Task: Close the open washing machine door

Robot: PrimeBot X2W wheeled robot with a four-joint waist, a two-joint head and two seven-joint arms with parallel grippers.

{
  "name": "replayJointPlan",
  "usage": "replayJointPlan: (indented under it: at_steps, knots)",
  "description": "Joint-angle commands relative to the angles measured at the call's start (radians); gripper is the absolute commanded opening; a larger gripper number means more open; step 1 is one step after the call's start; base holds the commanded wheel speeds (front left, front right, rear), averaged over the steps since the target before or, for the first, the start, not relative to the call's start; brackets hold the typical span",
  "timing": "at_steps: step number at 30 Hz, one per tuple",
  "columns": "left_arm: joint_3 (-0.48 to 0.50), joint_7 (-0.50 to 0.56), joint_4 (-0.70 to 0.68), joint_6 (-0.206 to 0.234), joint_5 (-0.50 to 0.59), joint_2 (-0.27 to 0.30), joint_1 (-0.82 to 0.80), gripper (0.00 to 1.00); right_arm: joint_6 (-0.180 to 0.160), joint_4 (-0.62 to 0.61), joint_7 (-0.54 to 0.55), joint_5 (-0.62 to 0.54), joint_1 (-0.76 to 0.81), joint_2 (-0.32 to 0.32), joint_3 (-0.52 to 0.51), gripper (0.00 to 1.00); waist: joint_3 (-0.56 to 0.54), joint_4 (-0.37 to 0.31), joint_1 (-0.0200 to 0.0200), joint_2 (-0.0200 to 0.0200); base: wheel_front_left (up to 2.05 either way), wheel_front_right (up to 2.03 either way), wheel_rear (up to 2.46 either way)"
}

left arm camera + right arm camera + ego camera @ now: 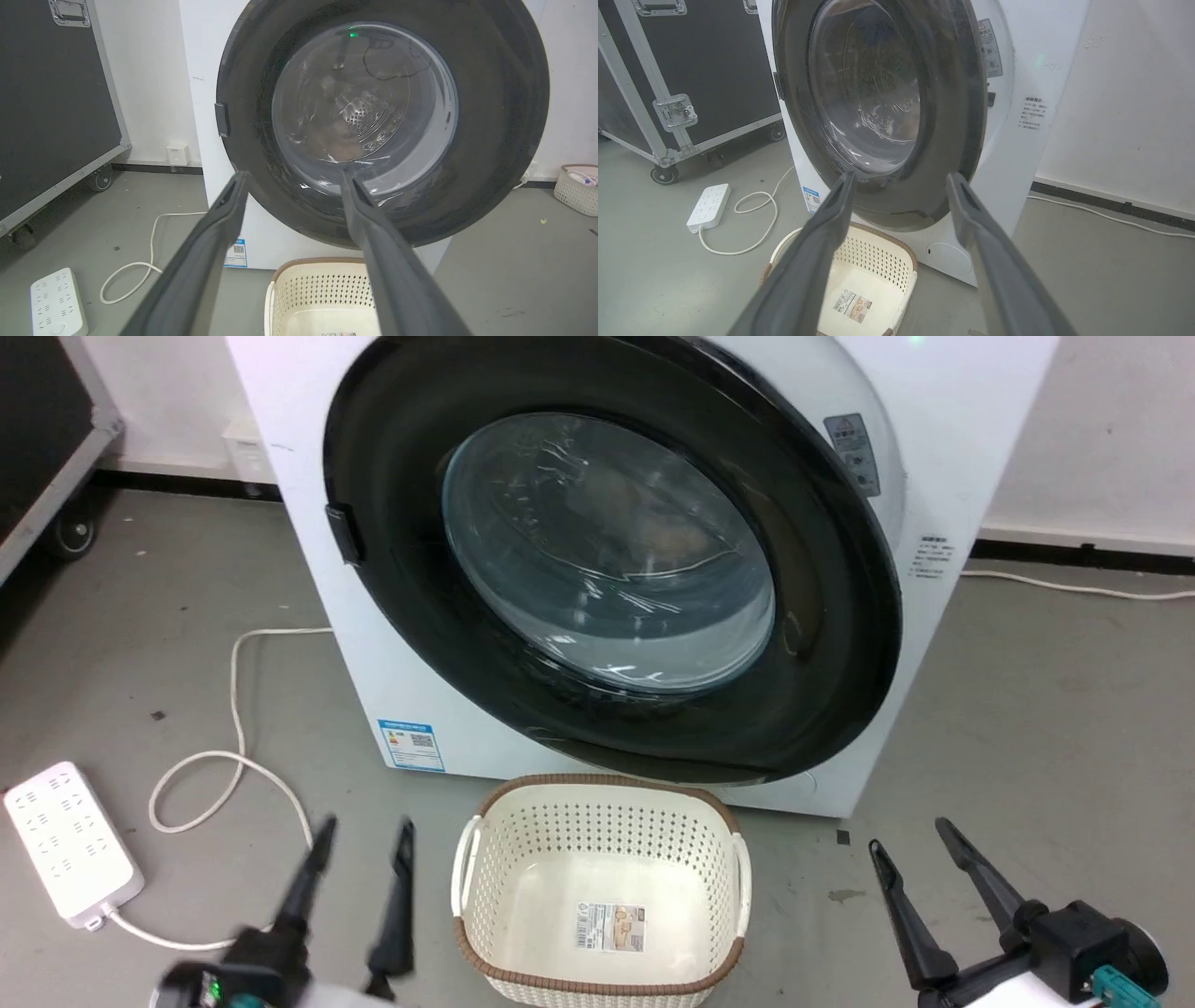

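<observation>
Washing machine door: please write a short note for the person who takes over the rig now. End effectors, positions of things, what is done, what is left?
Washing machine door: stands ajar at the front of the washing machine; a gap shows at its right edge.
Left end effector: open, holds nothing, low before the machine.
Right end effector: open, holds nothing, touches nothing.
Laundry basket: on the floor before the machine.
Done: door is not yet shut.
Left: door still to be shut and latched; perhaps a light push on the rim.
</observation>
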Motion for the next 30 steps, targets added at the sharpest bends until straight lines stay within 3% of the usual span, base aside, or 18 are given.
replayJointPlan:
  at_steps: [1,10,11,12,17,19,20,21,22,23,24,30]
  knots:
    - [-0.015,-0.004,0.011,0.016,0.056,-0.003,0.03,1.0,0.001,-0.002,-0.004,-0.008,0.017,0.005,0.003,1.0,-0.003,0.005,0.0001,0.0,0.0,0.0,0.0]
    - [-0.039,-0.004,0.062,0.016,0.119,-0.053,0.047,1.0,0.001,0.01,-0.004,-0.014,0.029,0.015,-0.005,1.0,0.009,0.028,0.0001,0.0,0.0,0.0,0.0]
    - [-0.04,-0.004,0.063,0.016,0.123,-0.057,0.042,1.0,0.001,0.007,-0.004,-0.013,0.028,0.015,-0.004,0.38,0.013,0.033,0.0001,0.0,0.0,0.0,0.0]
    - [-0.042,-0.004,0.061,0.016,0.13,-0.059,0.036,1.0,0.001,-0.003,-0.004,-0.013,0.024,0.013,-0.005,0.0,0.021,0.038,0.0001,0.0,0.0,0.0,0.0]
    - [-0.049,-0.004,0.048,0.014,0.149,-0.069,0.005,1.0,0.001,-0.056,-0.004,0.056,-0.007,0.012,-0.001,0.0,0.066,0.061,0.0001,0.0,0.0,0.0,0.0]
    - [-0.058,-0.004,0.037,0.015,0.163,-0.077,-0.02,1.0,0.001,-0.088,0.014,0.077,-0.066,-0.051,0.047,0.0,0.113,0.076,0.0001,0.0,0.0,0.0,0.0]
    - [-0.058,-0.004,0.037,0.015,0.163,-0.077,-0.02,1.0,0.001,-0.088,0.014,0.077,-0.066,-0.051,0.047,0.0,0.113,0.076,0.0001,0.0,0.0,0.0,0.0]
    - [-0.068,-0.004,0.031,0.016,0.172,-0.084,-0.039,1.0,0.001,-0.103,0.039,0.098,-0.119,-0.101,0.081,0.0,0.147,0.087,0.0001,0.0,0.0,0.0,0.0]
    - [-0.068,-0.004,0.031,0.016,0.172,-0.084,-0.039,1.0,0.001,-0.103,0.039,0.098,-0.119,-0.101,0.081,0.0,0.147,0.087,0.0001,0.0,0.0,0.0,0.0]
    - [-0.079,-0.004,0.025,0.019,0.18,-0.091,-0.059,1.0,0.001,-0.108,0.067,0.129,-0.177,-0.157,0.107,0.0,0.182,0.099,0.0001,0.0,0.0,0.0,0.0]
    - [-0.079,-0.004,0.025,0.019,0.18,-0.091,-0.059,1.0,0.001,-0.108,0.067,0.129,-0.177,-0.157,0.107,0.0,0.182,0.099,0.0001,0.0,0.0,0.0,0.0]
    - [-0.103,-0.004,0.016,0.032,0.19,-0.107,-0.111,1.0,0.001,-0.067,0.127,0.265,-0.366,-0.297,0.178,0.0,0.27,0.124,0.0001,0.0,0.0,0.0,0.0]
